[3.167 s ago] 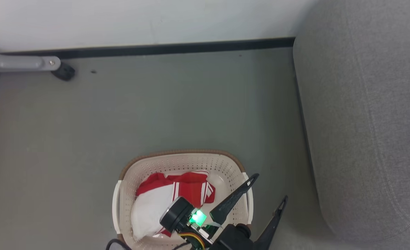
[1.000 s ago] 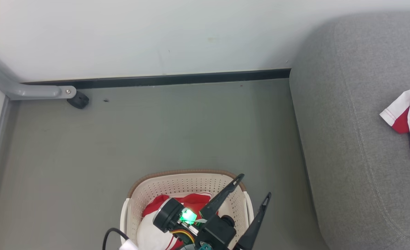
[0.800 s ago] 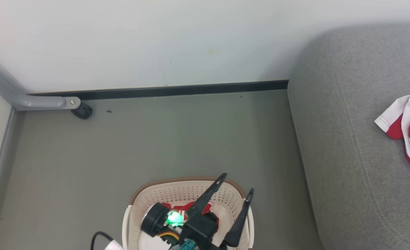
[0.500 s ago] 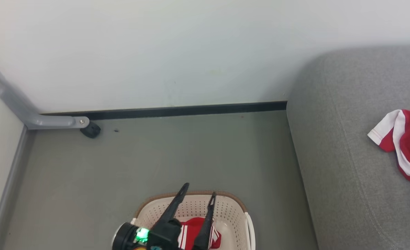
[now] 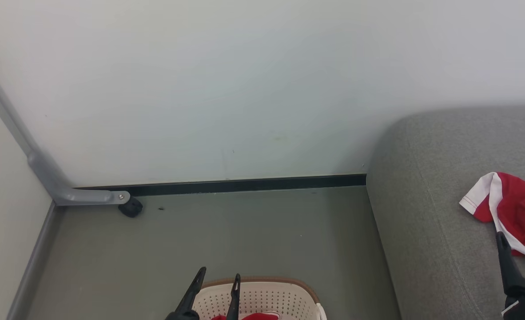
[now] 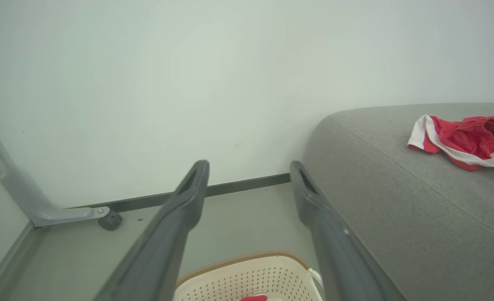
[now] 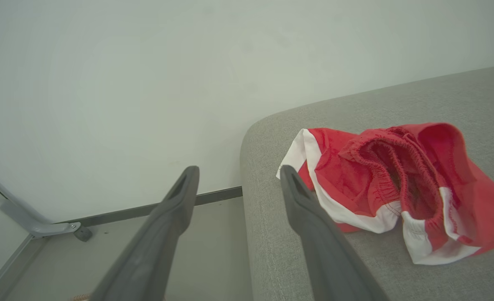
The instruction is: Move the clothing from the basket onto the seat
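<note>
Red garment (image 7: 376, 184) with white trim lies crumpled on the grey sofa (image 5: 427, 200), near its rounded corner, elastic waistband gaping upward. Right pincer (image 5: 515, 238) hangs over the sofa just beside that garment, its two dark fingers spread wide, nothing between them. In the head view its tips overlap the garment's white edge; whether they touch it cannot be told. Left pincer (image 5: 219, 274) hangs over the basket (image 5: 262, 295), fingers spread wide in the left wrist view, empty, tips pointing toward the white wall (image 5: 244, 89). The cream basket with its brown rim sits on the grey floor (image 5: 244, 231), left of the sofa and apart from it. A sliver of red fabric (image 5: 249, 316) shows inside the basket at the bottom edge; how many pieces it is cannot be told. Count: two pincers, both gaping and empty; one basket; one sofa; one red garment on the sofa, plus the red fabric in the basket. One grey metal leg (image 5: 89, 195) with a black foot stands by the dark baseboard, far left.
</note>
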Robot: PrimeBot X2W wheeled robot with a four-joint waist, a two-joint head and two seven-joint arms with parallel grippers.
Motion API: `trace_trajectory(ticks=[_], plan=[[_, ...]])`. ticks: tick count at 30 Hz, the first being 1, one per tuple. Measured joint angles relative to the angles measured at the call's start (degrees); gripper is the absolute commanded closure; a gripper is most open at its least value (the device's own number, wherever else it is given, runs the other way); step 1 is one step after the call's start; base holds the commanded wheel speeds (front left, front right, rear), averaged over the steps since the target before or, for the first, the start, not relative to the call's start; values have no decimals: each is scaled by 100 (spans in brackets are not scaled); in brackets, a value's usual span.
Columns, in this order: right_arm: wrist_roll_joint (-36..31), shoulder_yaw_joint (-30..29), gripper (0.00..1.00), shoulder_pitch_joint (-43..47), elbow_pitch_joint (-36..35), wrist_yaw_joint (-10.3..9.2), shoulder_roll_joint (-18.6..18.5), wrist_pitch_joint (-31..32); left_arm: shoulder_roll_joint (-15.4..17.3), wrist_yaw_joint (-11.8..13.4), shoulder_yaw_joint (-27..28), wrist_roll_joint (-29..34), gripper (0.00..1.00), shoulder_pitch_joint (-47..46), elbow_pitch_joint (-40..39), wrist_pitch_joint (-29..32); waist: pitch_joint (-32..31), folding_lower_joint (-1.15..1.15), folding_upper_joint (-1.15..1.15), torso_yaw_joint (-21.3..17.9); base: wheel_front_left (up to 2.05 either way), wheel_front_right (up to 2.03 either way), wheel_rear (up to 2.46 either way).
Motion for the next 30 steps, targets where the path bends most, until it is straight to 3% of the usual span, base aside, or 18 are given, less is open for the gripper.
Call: trace_trajectory(ticks=[12, 30], plan=[[-550, -238, 0, 1056, -1281, -524, 186, 0, 1, 0, 470, 146, 0, 508, -113, -1, -434, 0, 0, 60, 0, 0, 0], [-1098, -676, 0, 2193, -2358, -768, 345, -1, 3, 0, 721, 208, 0, 836, -237, 80, -542, 1, 1, 160, 0, 0, 0]])
